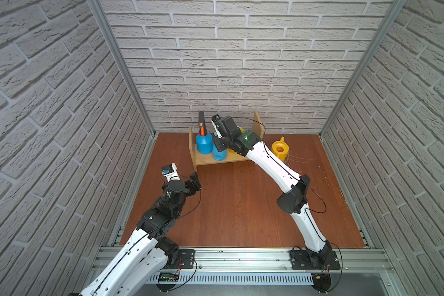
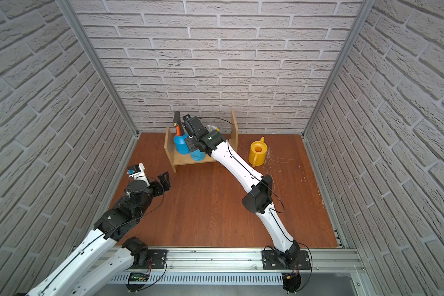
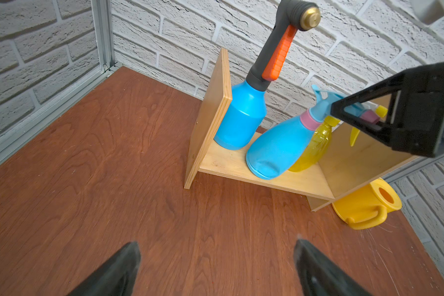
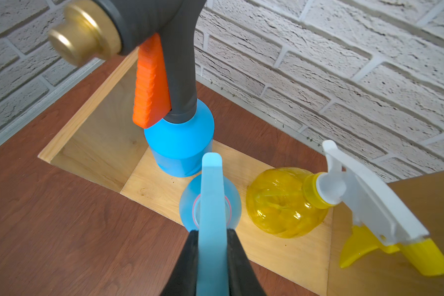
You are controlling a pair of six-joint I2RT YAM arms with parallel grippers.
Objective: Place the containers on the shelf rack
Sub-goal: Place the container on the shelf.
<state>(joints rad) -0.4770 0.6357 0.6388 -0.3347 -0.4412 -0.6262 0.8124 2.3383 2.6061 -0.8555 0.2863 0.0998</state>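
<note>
Blue-pink teardrop bottle (image 3: 280,148) just below right gripper (image 4: 212,232), pinched by trigger head; axis tilted, base at shelf rack (image 3: 231,164) board's front edge.

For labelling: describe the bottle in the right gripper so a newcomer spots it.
Start at the light-wood shelf rack by the back brick wall. At its board's front edge, between the blue pump sprayer and the translucent yellow trigger bottle, is the blue-pink teardrop bottle. Only it has a pink collar and pale-blue trigger head, clamped by the right gripper.
</note>
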